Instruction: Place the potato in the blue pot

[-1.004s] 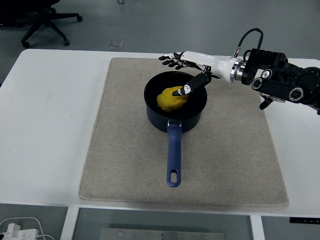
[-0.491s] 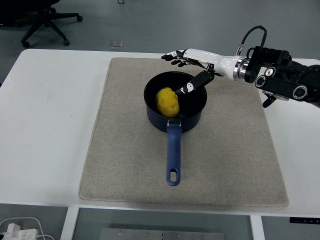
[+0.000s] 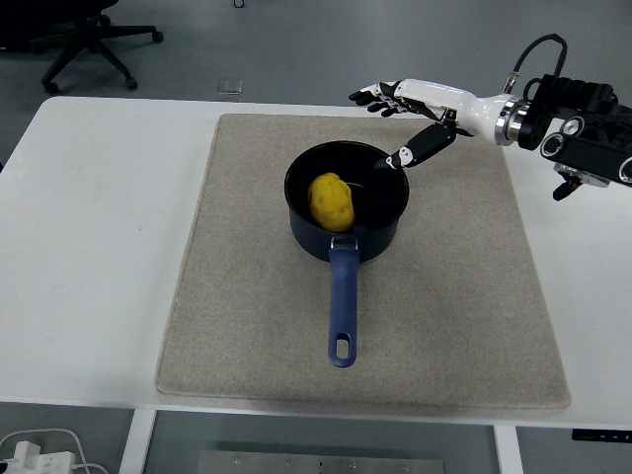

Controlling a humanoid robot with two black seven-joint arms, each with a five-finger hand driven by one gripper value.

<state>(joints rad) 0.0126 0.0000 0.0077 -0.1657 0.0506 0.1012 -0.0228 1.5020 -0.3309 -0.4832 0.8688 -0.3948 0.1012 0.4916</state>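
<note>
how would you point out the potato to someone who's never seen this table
On the white table lies a beige mat, and near its middle stands a blue pot with a long handle. The potato is the yellow lump inside it, the only bright thing there.

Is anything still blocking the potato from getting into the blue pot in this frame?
Nothing visible does. The potato already lies inside the blue pot on the mat. The right hand is open, above the pot's far right rim, holding nothing.
</note>
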